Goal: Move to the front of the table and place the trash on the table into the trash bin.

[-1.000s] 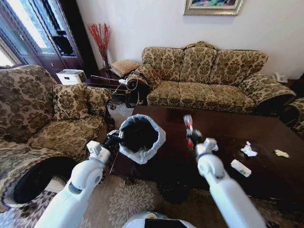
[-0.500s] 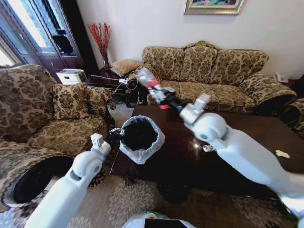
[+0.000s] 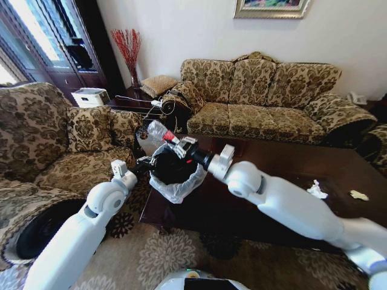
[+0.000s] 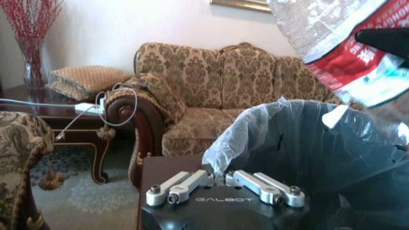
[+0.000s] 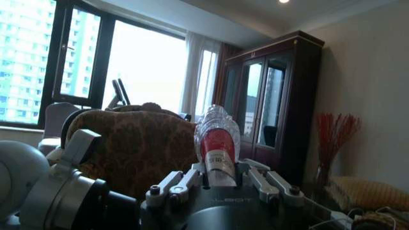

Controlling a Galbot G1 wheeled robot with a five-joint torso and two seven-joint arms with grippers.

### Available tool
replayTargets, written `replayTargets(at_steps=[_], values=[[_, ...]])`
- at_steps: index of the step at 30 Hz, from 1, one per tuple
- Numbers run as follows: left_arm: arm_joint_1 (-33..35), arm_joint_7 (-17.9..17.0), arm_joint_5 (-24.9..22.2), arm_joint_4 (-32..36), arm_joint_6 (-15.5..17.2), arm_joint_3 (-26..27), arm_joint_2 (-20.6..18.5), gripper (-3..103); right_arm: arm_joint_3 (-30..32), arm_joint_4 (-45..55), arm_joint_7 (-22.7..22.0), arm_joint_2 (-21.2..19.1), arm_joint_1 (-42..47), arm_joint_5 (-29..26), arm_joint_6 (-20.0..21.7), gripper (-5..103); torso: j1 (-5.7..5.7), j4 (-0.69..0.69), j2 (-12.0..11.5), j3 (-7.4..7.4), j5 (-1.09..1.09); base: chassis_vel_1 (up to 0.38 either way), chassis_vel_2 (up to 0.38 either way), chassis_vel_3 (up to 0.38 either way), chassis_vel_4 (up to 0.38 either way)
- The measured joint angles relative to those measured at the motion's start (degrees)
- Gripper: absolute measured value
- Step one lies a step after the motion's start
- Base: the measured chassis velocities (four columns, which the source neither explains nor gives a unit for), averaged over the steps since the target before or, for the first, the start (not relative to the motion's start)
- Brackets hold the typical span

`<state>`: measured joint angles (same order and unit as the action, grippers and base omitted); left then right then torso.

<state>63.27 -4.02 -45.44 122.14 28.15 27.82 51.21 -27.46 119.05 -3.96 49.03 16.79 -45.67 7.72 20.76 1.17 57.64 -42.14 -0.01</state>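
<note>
The right gripper (image 3: 179,147) is pinched around the clear plastic bottle (image 3: 158,132) — its fingers (image 5: 184,180) close on either side of the red label. The bottle sticks out tilted above the trash bin (image 3: 175,170), over the bin's far rim. The left gripper (image 4: 224,184) clamps the bin's left rim, fingers pressed together on the whitish bag folded over it. The bin is held off the table's (image 3: 284,166) left end — black inside, bag crumpled around its edge. Crumpled white paper (image 3: 316,190) and a pale scrap (image 3: 358,195) lie near the table's right end.
</note>
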Motion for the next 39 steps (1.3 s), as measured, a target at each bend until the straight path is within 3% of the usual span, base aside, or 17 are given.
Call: replayTargets(at_steps=[1,4,7,9,10,13,16,17,19,21,22,24,25,29,39], values=[[-0.30,-0.01,-0.01,0.04,0.10,-0.23,0.07,3,0.69,0.11,0.07,-0.42,0.60,0.18,0.00,33,0.00,-0.01,0.00,0.00,0.01,0.000,0.000,0.000,0.000],[-0.54,-0.04,-0.01,0.05,0.17,-0.37,0.21,3,1.33,0.31,0.17,-0.81,1.10,0.25,0.00,38,0.00,-0.01,0.00,0.00,0.01,0.000,0.000,0.000,0.000],[-0.59,-0.11,0.09,0.13,0.29,-0.47,0.60,3,3.49,0.91,0.37,-1.87,3.08,0.20,-0.02,55,0.00,-0.01,0.00,0.00,0.02,0.000,0.000,0.000,0.000],[-0.41,-0.18,0.16,0.18,0.30,-0.47,0.75,3,4.26,1.05,0.32,-2.03,3.61,0.03,-0.03,55,0.00,-0.01,0.00,0.00,0.02,0.000,0.000,0.000,0.000],[-0.08,-0.22,0.25,0.29,0.34,-0.45,0.97,3,5.55,1.26,0.04,-2.21,4.24,-0.49,-0.04,66,0.00,-0.01,0.00,0.00,0.01,0.000,0.000,0.000,0.000],[0.32,-0.31,0.35,0.52,0.36,-0.38,1.23,3,7.37,1.53,-0.65,-2.49,4.73,-1.66,-0.04,71,0.00,-0.01,0.00,0.00,0.02,0.000,0.000,0.000,0.000],[1.17,-0.80,0.69,1.18,0.38,0.29,1.78,3,13.48,2.27,-3.88,-4.02,7.05,-4.85,1.04,87,0.00,0.00,0.00,0.00,0.01,0.000,0.000,0.000,0.000],[1.17,-0.80,0.69,1.18,0.38,0.29,1.78,3,13.48,2.27,-3.88,-4.02,7.05,-4.85,1.04,87,0.00,0.00,0.00,0.00,0.01,0.000,0.000,0.000,0.000],[2.18,-0.94,1.80,1.90,0.32,1.46,2.07,3,19.40,2.57,-8.24,-6.98,11.95,-6.59,2.63,97,0.00,0.00,0.00,0.00,0.01,0.000,0.000,0.000,0.000],[2.42,-0.95,1.95,2.09,0.29,1.73,2.13,3,20.08,2.57,-9.35,-7.47,12.77,-6.64,2.82,97,0.00,-0.01,0.00,0.00,0.01,0.000,0.000,0.000,0.000],[4.20,-1.16,2.31,3.70,0.15,3.26,2.46,3,23.24,2.07,-14.04,-8.81,16.84,-6.54,4.52,100,0.00,-0.02,0.01,0.00,0.01,0.000,0.000,0.000,0.000],[5.27,-1.52,2.38,5.07,0.08,3.95,2.88,3,28.21,1.13,-16.06,-8.99,22.15,-5.21,7.17,100,0.00,0.01,0.01,0.01,0.05,0.000,0.000,0.000,0.000],[5.27,-1.52,2.38,5.07,0.08,3.95,2.88,3,28.21,1.13,-16.06,-8.99,22.15,-5.21,7.17,100,0.00,0.01,0.01,0.01,0.05,0.000,0.000,0.000,0.000],[5.66,-2.48,2.91,6.90,0.02,4.31,3.99,3,38.45,-1.53,-16.05,-7.08,37.10,1.20,10.85,100,0.00,-0.02,0.01,0.00,0.03,-0.004,-0.013,-0.001,0.001],[7.62,-2.43,4.91,8.45,-0.72,4.63,4.90,3,49.15,-7.81,-11.04,-3.00,46.83,6.54,11.40,100,0.00,0.00,0.01,0.01,0.00,-0.043,-0.094,0.046,0.102]])
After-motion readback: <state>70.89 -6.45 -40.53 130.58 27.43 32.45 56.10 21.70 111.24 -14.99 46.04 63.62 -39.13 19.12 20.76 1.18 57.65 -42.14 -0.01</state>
